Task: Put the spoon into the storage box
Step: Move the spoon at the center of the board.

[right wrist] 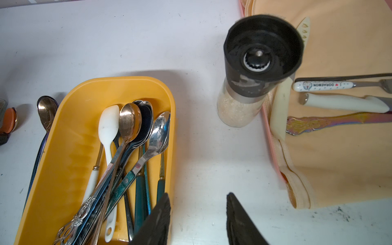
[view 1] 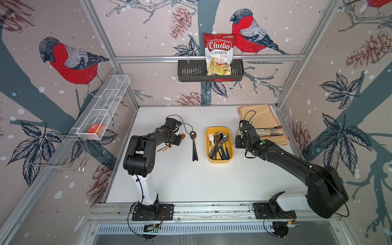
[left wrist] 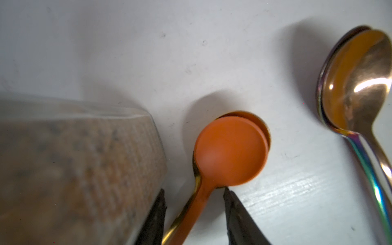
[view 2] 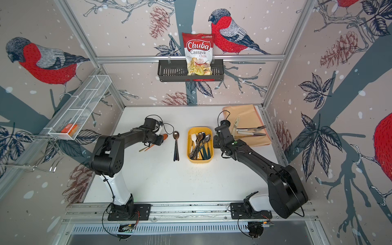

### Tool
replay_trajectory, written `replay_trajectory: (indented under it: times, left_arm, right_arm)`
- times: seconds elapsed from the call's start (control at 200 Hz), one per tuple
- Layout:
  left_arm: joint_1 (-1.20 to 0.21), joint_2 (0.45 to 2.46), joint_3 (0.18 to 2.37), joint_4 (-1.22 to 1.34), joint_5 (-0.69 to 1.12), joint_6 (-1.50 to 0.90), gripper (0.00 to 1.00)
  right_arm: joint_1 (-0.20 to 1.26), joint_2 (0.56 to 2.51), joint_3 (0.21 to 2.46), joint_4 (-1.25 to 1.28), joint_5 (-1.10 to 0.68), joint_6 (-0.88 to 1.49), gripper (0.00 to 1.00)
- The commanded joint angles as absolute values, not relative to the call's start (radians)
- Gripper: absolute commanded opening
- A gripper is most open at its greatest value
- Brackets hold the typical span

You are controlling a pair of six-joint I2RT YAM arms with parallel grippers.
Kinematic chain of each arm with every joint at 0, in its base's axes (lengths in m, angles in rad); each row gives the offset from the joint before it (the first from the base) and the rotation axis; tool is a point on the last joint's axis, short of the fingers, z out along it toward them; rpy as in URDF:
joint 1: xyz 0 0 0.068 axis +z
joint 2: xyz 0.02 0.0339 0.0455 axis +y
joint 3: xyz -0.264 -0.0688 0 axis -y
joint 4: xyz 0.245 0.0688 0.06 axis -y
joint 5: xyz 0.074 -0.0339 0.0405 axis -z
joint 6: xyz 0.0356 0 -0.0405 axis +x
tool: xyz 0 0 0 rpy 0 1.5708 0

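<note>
Your left gripper (left wrist: 194, 210) straddles the orange spoon (left wrist: 231, 150), jaws spread and not yet pinching, because the storage box (view 1: 231, 148) awaits it.

Bullfinch-and-pinecone wallpaper (view 1: 70, 63) lines the walls; aluminium frame (view 1: 210, 58); white tabletop (view 1: 191, 180).

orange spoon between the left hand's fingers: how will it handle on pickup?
The orange spoon looks matte, so probably grippy rather than slick. It lies on a gold spoon, which may shift or lift along with it. The left hand straddles the thin neck, so the round bowl could swing or pivot when raised.
</note>
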State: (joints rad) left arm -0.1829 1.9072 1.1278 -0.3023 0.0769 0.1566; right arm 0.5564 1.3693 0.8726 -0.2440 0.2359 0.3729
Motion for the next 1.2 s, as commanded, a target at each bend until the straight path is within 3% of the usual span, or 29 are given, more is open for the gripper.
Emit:
replay_trajectory:
  times: [0.0,0.485,1.091,1.196]
  left_arm:
    - [-0.197,1.932,1.096,-0.509,0.082,0.156,0.46]
    - [-0.291,1.911,1.072,-0.536,0.065,0.073,0.43]
    - [-0.346,1.833,1.074,-0.57,0.158,-0.23,0.37]
    - [-0.362,1.811,1.082,-0.586,0.093,-0.239,0.4]
  right_arm:
    - [0.558,1.364,0.87,-0.239,0.256,0.387,0.45]
    - [0.564,1.362,0.863,-0.231,0.256,0.393,0.45]
    - [0.581,1.361,0.851,-0.216,0.252,0.399,0.45]
    - [0.586,1.362,0.851,-0.216,0.253,0.403,0.45]
